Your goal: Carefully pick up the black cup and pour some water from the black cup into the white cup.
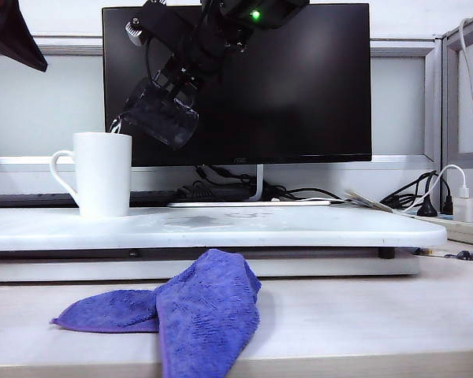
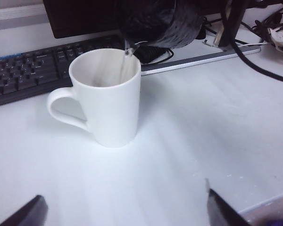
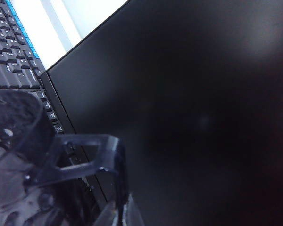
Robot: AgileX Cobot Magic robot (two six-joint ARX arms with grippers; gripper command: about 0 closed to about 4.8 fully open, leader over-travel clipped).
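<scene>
two cups, right tool (image 1: 173, 83) grasping tilted black cup (image 1: 162, 114) over white cup (image 1: 102, 173), left tool (image 2: 122, 212) released, monitor (image 1: 299, 87) behind

The white cup (image 1: 102, 173) looks like smooth glossy ceramic, and the black cup (image 1: 162, 116), tilted above it at about two o'clock in the shut right gripper (image 1: 177, 79), is dark see-through glass with a dimpled, bumpy wall. Both sit over a white board (image 1: 299, 228) with a smooth, faintly shiny top, while the purple cloth (image 1: 197, 311) at its six o'clock edge is soft, nubby fabric lying on a pale matt desk (image 1: 378, 323). The left gripper's open fingers (image 2: 23, 214) look like matt black plastic, and the monitor (image 1: 307, 87) at twelve o'clock has a dull black screen.
</scene>
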